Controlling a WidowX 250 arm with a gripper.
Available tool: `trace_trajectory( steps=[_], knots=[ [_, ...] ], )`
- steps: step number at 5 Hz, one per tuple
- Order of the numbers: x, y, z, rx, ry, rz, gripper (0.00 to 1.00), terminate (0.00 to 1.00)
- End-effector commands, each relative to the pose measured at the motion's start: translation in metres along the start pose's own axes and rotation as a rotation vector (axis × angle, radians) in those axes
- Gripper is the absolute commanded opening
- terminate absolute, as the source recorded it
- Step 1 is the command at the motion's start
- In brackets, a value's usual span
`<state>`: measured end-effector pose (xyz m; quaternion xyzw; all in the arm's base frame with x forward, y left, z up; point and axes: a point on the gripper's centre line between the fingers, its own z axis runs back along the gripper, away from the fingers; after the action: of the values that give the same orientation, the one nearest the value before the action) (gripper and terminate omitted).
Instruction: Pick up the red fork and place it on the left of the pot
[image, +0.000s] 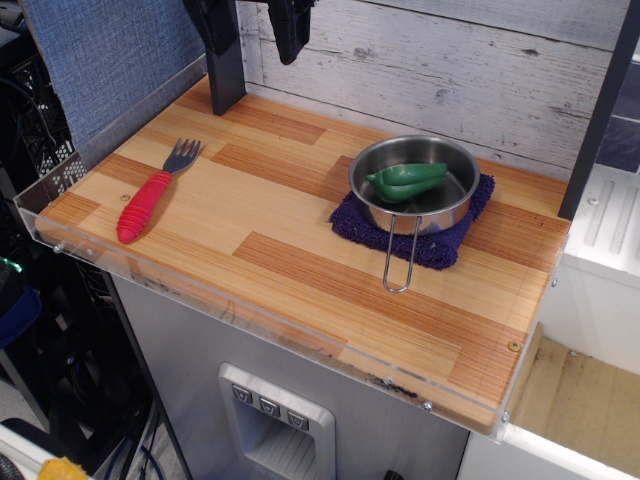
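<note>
My pincer (253, 35) is hanging at the far edge of the scene, cut off by the top of the frame, its two dark fingers (290, 30) standing spread with a clear gap between them and gripping nothing. It is hovering above the far left part of the wooden counter (290, 250), just in front of the whitewashed plank wall (450, 70), with a dark post dropping to the boards right beside it. Below and nearer, I am looking at a broad stretch of bare striped wood running between the two task things, giving plenty of room to travel. The red fork (152, 193) is lying flat near the left edge, well apart from the pot, its chunky ribbed plastic handle pointing toward the near left corner and its short grey metal tines pointing toward the far side. A clear plastic lip (250, 300) is running along the near and left edges of the counter, close to the fork's handle end. The pot (415, 185) is sitting on the right half, round, shiny steel with low walls, resting on a dark purple cloth (440, 245) with a nubbly texture that is sticking out around it. Its long wire-loop handle (402, 255) is reaching toward the near edge, over the cloth and onto the wood. Inside the pot a smooth green pepper-shaped thing (405, 180) is lying.
</note>
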<state>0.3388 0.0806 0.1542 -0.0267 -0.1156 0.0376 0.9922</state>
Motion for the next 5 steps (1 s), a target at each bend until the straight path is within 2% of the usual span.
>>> trace_trajectory(
  steps=[1,2,3,4,5],
  knots=[
    [0.0,0.0,0.0,0.0,0.0,0.0,1.0,0.0],
    [-0.013,0.022,-0.006,0.025,0.027,0.075,1.0,0.0],
    [-0.022,0.046,-0.012,0.022,0.03,0.113,1.0,0.0],
    [-0.04,0.073,-0.028,0.023,0.033,0.121,1.0,0.0],
    [-0.052,0.089,-0.058,0.067,0.095,0.098,1.0,0.0]
  ],
)
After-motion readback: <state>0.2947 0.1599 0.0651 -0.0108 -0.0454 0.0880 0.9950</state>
